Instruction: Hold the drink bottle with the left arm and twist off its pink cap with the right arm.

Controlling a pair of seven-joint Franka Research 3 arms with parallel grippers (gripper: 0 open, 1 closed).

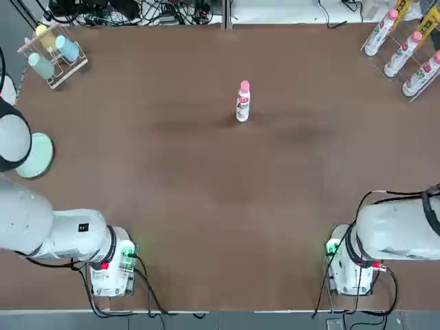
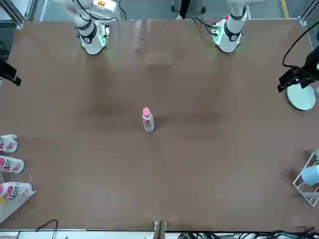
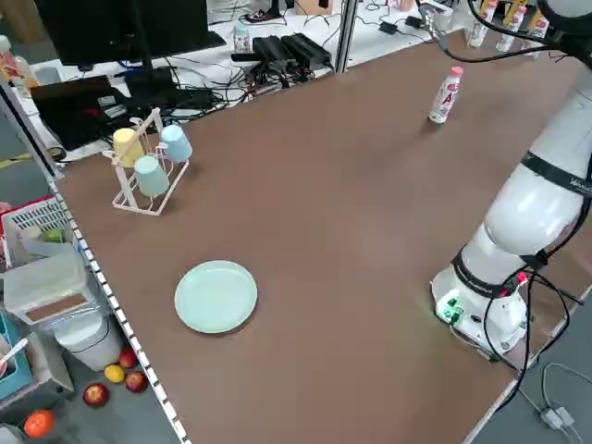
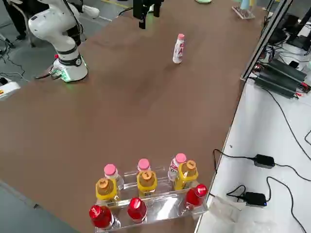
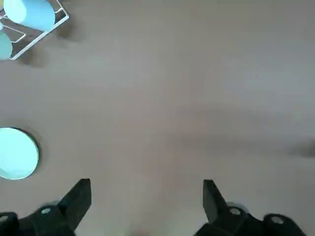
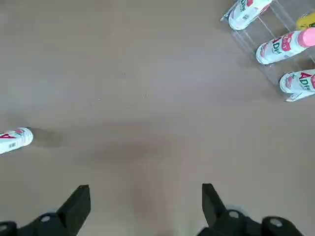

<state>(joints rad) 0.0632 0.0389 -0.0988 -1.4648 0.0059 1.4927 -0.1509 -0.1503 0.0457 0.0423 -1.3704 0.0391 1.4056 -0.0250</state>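
The drink bottle [image 1: 243,104], slim and white with a red-and-pink label, stands upright alone at the far middle of the brown table [image 1: 206,206]. Its pink cap [image 1: 245,86] sits on top. The front view shows the bottle [image 2: 148,122] well away from both arm bases. My left gripper [image 5: 145,199] hangs high over the table's left part, open, with nothing between its fingers. My right gripper [image 6: 143,204] hangs high over the right part, also open and empty. The right wrist view shows the bottle [image 6: 15,140] off to one side, far from the fingers.
A wire rack with pastel cups [image 1: 51,51] stands at the far left corner, and a pale green plate [image 1: 38,155] lies at the left edge. A clear rack of pink-capped, yellow and red bottles [image 4: 146,194] stands at the far right corner. Cables run along the far edge.
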